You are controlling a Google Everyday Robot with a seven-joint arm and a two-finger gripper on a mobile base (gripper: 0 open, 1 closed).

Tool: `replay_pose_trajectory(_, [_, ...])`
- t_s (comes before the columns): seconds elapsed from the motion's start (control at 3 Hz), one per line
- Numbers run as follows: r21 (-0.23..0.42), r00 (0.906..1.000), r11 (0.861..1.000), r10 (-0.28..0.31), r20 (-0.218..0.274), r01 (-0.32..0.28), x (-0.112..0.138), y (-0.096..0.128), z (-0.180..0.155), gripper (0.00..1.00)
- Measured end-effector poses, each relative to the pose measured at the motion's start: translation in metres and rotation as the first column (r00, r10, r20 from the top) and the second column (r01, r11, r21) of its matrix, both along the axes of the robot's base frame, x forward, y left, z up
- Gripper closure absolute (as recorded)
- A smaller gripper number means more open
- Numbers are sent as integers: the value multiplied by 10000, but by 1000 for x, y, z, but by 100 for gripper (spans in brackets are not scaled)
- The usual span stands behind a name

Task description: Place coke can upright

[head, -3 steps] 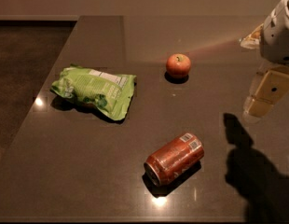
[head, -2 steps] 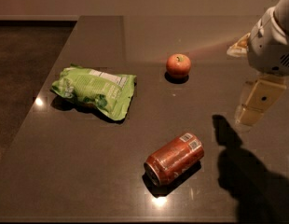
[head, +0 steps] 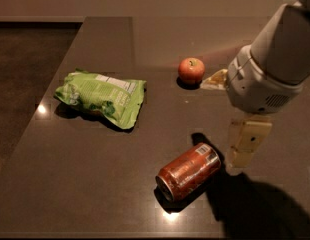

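Note:
The coke can [head: 189, 171] lies on its side on the dark table [head: 85, 184], near the front edge. Its silver top points to the front left and a white label patch sits at its far right end. My gripper [head: 222, 124] hangs from the white arm at the right, just to the right of the can and slightly above it. Its two beige fingers [head: 247, 143] stand apart and hold nothing. The lower finger is close to the can's right end; I cannot tell if it touches.
A red apple [head: 191, 70] sits behind the can, close to the gripper's upper finger. A green chip bag [head: 102, 96] lies to the left. The table's left edge drops to a dark floor [head: 25, 59].
The arm and gripper have moved left and down toward the can. The can, apple and bag have not moved.

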State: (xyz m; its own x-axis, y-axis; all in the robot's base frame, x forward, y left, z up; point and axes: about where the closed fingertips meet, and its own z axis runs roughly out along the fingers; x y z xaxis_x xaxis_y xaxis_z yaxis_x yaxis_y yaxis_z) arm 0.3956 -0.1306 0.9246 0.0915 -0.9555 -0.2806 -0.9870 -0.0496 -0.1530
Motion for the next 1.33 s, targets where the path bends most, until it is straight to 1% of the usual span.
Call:
replay_pose_trajectory(0.33, [110, 9879, 9883, 1525, -275, -1522, -21, 31, -16, 0])
replay_pose_trajectory(0.67, [-168, 9514, 9522, 3040, -499, -3052, -47, 56, -39, 0])
replay_pose_trajectory(1.0, [-475, 9289, 9287, 3646, -652, -3678, -59, 63, -54, 0])
replay_pose_trajectory(1.33, [-877, 9182, 9145, 3896, -712, -3949, -66, 70, -65, 0])
